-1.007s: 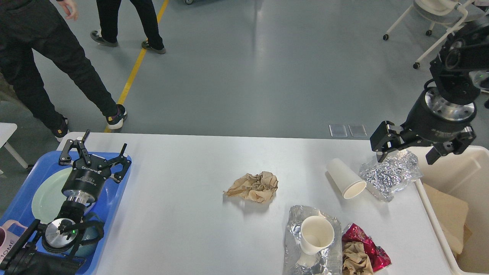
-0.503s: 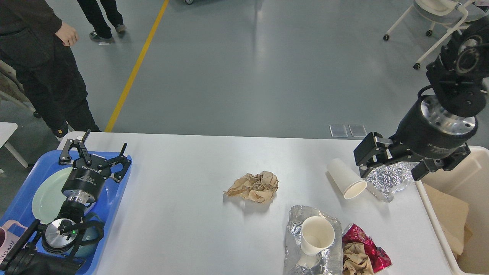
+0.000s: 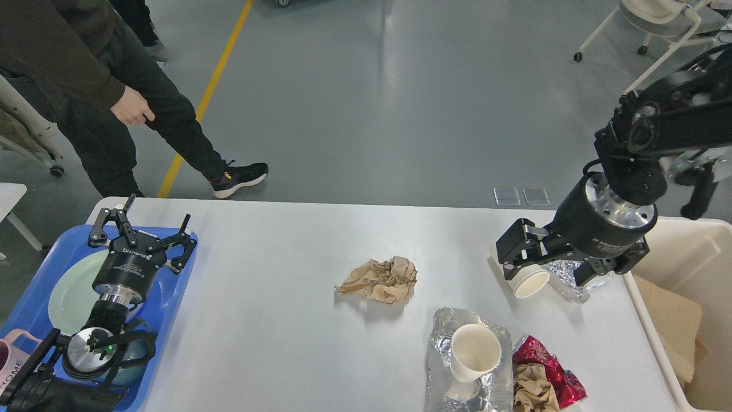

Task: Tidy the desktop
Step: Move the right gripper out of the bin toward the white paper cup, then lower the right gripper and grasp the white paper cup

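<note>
Spanning most of the head view, the white tabletop (image 3: 274, 343) carries scattered litter; a crumpled brown paper (image 3: 378, 280) lies near its centre; a tipped paper cup (image 3: 525, 278) lies on its side toward the right edge, mouth facing the viewer; a crumpled foil (image 3: 566, 277) sits just beside that cup, partly hidden by the arm. Nearer the front edge a second cup (image 3: 474, 353) rests on a silver wrapper (image 3: 443, 372); just to its right lie a red wrapper (image 3: 552, 375) and a brown wad (image 3: 530, 390), touching one another. The right gripper (image 3: 546, 269) hangs in line with the tipped cup and foil in the view, fingers spread, one finger (image 3: 512, 252) seen at the cup's left and the other by the foil; whether either touches cannot be told. The left gripper (image 3: 143, 229) is held over a blue tray (image 3: 171, 292) at the tabletop's left end, fingers spread and holding nothing; the tray holds a pale green plate (image 3: 71, 292), and a pink mug (image 3: 14, 355) shows at the view's left edge. A beige bin (image 3: 686, 252) stands against the tabletop's right edge, with brown paper inside. Beyond the tabletop, a person (image 3: 97, 86) in dark clothes stands on the grey floor (image 3: 372, 103) beside a yellow line (image 3: 200, 109).
</note>
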`<action>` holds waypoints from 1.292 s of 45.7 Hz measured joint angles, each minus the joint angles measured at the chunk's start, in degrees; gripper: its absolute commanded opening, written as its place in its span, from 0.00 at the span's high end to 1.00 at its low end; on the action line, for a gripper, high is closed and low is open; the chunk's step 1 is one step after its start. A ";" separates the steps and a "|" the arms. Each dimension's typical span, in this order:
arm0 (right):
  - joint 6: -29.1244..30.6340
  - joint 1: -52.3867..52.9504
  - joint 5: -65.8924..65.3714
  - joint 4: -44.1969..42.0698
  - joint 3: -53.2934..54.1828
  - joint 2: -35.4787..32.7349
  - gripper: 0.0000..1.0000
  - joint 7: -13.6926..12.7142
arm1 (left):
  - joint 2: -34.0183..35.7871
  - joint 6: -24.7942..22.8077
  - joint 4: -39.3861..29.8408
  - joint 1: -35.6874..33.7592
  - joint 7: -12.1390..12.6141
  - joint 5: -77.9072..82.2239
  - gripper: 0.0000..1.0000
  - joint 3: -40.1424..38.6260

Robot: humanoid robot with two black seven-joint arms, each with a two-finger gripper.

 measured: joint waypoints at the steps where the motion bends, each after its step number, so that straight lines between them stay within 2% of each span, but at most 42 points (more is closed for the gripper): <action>1: -0.49 -0.76 0.00 -0.04 0.40 0.01 0.00 -0.01 | 0.00 0.00 0.00 0.00 0.00 0.00 0.03 0.00; 20: -6.37 -12.60 -0.33 -3.07 3.64 1.01 0.00 -0.68 | 0.00 0.00 0.00 0.00 0.00 -0.01 0.03 0.00; 34: -16.14 -23.55 -0.34 -4.91 5.01 4.57 0.00 -1.09 | 0.00 0.00 0.00 0.00 0.00 -0.03 0.03 0.00; 37: -18.24 -26.08 -0.34 -5.58 5.62 5.43 0.04 -1.20 | 0.00 0.00 0.00 0.00 0.00 -0.03 0.03 0.00; 46: -23.16 -33.68 -0.22 -8.90 6.29 8.81 0.05 -1.43 | 0.00 0.00 0.00 0.00 0.00 -0.03 0.03 0.00; 50: -24.10 -37.14 -0.21 -11.05 7.17 9.73 0.13 -1.44 | 0.00 -0.01 0.00 0.00 0.00 -0.03 0.03 0.00; 55: -24.56 -41.79 -0.21 -14.80 9.15 11.23 0.28 -1.48 | 0.00 0.00 0.00 0.00 0.00 -0.03 0.03 0.00; 57: -24.74 -43.49 -0.19 -16.64 9.61 11.89 0.39 -1.49 | 0.00 0.00 0.00 0.00 0.00 -0.03 0.03 0.00; 59: -25.01 -44.95 -0.09 -18.32 9.79 12.36 0.54 -1.50 | 0.00 0.00 0.00 0.00 0.00 -0.03 0.03 0.00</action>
